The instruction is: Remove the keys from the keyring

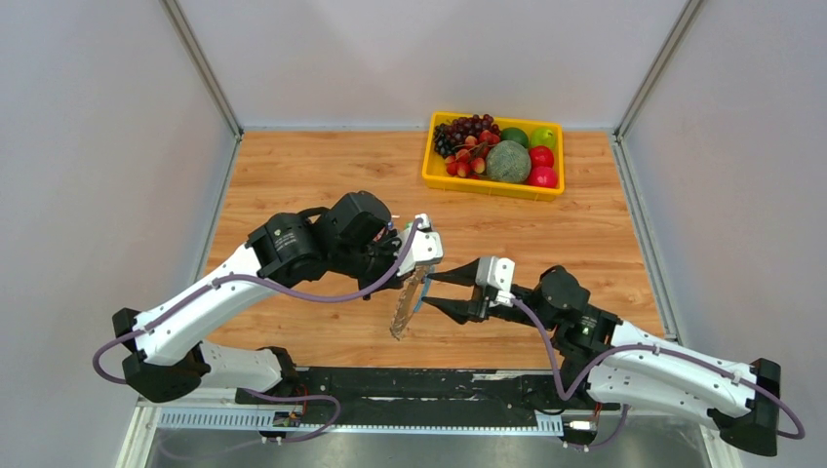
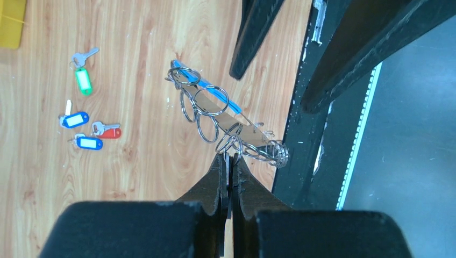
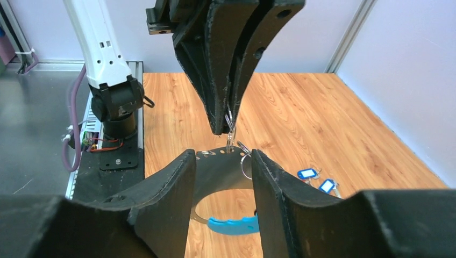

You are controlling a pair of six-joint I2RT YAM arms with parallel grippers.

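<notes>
Left gripper is pinched together on one small wire split ring of the thin grey metal keyring with a light-blue section, holding it in the air above the wooden table, near the black base rail. Your right gripper has its jaws apart, both off to one side of the keyring, gripping nothing.

Four tiny metal keys lie loose on the wood, well apart from it: a green-tagged key, two blue-tagged keys and a red-tagged key. The split rings look empty, but I can't rule out a hidden key.

Risks:
- That fingertip hold is on thin wire. If you close the right jaws off-centre you'll likely twist the loop and it slips out.
- If it drops here it may land on the rail, not the wood.
</notes>
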